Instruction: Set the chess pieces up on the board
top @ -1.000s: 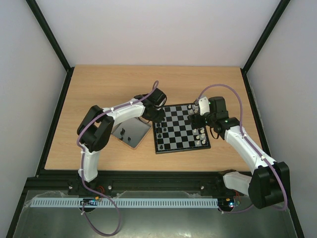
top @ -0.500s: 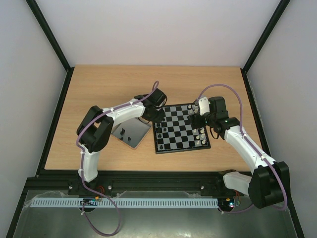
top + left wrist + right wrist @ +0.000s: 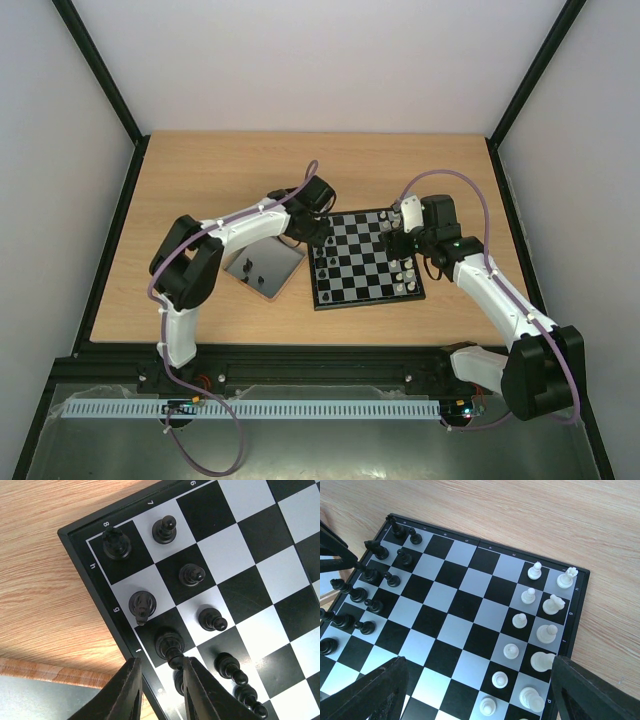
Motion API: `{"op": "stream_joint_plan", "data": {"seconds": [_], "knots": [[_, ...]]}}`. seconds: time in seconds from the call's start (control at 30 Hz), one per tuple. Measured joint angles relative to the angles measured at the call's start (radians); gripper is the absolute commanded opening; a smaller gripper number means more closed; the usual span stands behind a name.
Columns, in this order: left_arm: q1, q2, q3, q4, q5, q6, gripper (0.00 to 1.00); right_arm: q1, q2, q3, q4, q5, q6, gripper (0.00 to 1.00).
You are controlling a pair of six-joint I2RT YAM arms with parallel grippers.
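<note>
Parting over the last second, the left jaws now stand narrowly apart with a black piece (image 3: 169, 644) between their tips on the back row at the board's (image 3: 362, 262) left edge, and that arm's elbow has swung slightly toward the left edge of the surface (image 3: 200, 180). The right jaws hang wide apart and empty above the board's right edge, where the white chessmen (image 3: 546, 631) stand in two rows facing the black chessmen (image 3: 371, 575). The board lies right of the surface's centre, just beside a grey tray (image 3: 265, 268).
</note>
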Motion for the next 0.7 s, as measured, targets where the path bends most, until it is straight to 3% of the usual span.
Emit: {"op": "stream_joint_plan", "data": {"seconds": [0.27,0.53,0.63,0.7], "knots": [[0.000,0.000,-0.002,0.000,0.000,0.000,0.24,0.000,0.000,0.000,0.000,0.000,-0.002,0.79],[0.003,-0.062,-0.046,0.004,-0.041,0.001,0.43,0.000,0.005,0.000,0.000,-0.003,-0.002,0.79],[0.012,-0.157,-0.108,0.030,-0.053,0.003,0.57,0.000,0.008,0.000,0.000,-0.003,-0.002,0.79],[0.019,-0.232,-0.155,0.055,-0.056,0.009,0.87,0.000,0.008,0.000,0.000,-0.003,-0.002,0.79]]}}
